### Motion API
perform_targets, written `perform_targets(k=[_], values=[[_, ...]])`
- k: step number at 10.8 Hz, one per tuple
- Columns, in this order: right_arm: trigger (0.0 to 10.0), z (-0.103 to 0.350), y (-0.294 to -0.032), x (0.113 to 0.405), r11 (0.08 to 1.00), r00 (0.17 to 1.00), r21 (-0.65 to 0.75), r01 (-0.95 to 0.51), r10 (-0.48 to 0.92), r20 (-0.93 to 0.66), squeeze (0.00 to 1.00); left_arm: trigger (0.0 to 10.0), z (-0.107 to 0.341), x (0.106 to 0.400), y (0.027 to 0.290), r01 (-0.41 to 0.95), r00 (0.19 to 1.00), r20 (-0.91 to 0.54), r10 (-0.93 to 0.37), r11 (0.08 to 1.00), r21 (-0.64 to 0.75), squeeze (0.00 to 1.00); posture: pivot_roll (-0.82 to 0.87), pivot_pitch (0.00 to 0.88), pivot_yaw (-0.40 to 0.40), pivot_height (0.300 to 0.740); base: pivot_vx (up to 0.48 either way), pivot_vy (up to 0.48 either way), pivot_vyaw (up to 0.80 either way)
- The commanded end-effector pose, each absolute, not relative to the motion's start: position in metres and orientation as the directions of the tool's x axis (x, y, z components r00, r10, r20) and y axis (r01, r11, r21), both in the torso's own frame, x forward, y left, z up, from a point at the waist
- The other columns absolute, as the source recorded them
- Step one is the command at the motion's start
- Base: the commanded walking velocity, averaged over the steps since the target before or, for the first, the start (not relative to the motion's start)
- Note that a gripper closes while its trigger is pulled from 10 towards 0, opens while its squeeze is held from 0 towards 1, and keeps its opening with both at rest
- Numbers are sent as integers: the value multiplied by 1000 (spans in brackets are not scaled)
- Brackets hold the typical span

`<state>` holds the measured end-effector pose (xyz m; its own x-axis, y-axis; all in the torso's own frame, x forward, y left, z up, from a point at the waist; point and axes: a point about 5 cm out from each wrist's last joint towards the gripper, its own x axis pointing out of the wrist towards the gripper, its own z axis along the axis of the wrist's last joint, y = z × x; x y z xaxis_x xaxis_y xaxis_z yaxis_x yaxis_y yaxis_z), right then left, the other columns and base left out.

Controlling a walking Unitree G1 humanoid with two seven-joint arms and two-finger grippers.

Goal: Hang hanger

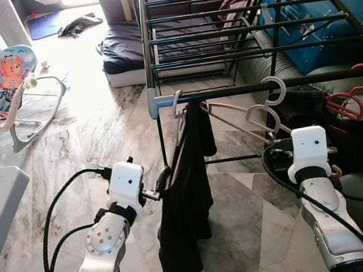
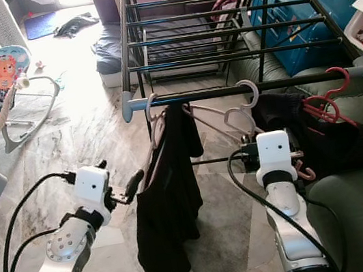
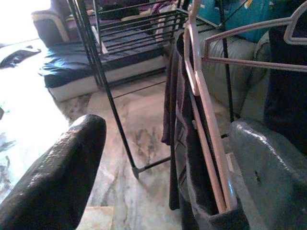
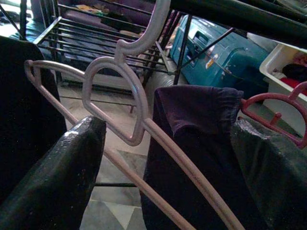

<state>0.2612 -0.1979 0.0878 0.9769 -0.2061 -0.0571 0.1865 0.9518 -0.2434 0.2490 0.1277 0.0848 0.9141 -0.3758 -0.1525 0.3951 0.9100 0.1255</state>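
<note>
pink hanger (image 4: 125, 96) on rail (image 1: 263, 86) — right gripper (image 4: 168, 158) beside

bright daylight from upper left | glare washing out marble floor (image 1: 95, 115) | head views sharp | wrist views soft, fingers blurred

Two silver arms reaching forward and up. Left tool (image 1: 163, 182) out in front, black fingers (image 3: 53, 182) spread wide apart. Right tool (image 4: 168, 158) held higher, fingers (image 4: 53, 177) also spread wide, wrist straight.
</note>
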Motion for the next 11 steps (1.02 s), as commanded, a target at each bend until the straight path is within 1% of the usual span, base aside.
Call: perform_targets(k=[1, 6, 7, 11], values=[[10000, 90, -199, 261, 951, 975, -243, 193, -213, -56, 0, 10000, 86, 252, 130, 383, 920, -146, -363, 913, 143, 0, -54, 0, -20, 740, 0, 0, 0], [10000, 90, -199, 264, 949, 976, -255, 185, -209, -67, 0, 10000, 86, 252, 132, 353, 933, -138, -334, 923, 156, 0, -49, 0, -28, 740, 0, 0, 0], [10000, 87, -200, 264, 945, 968, -258, 203, -233, -92, 0, 10000, 86, 252, 132, 354, 932, -138, -334, 922, 158, 0, -50, 0, -27, 740, 0, 0, 0], [10000, 87, -197, 262, 957, 974, -225, 181, -207, -96, 0, 10000, 86, 253, 132, 349, 934, -135, -330, 923, 163, 0, -57, 0, -25, 740, 0, 0, 0]])
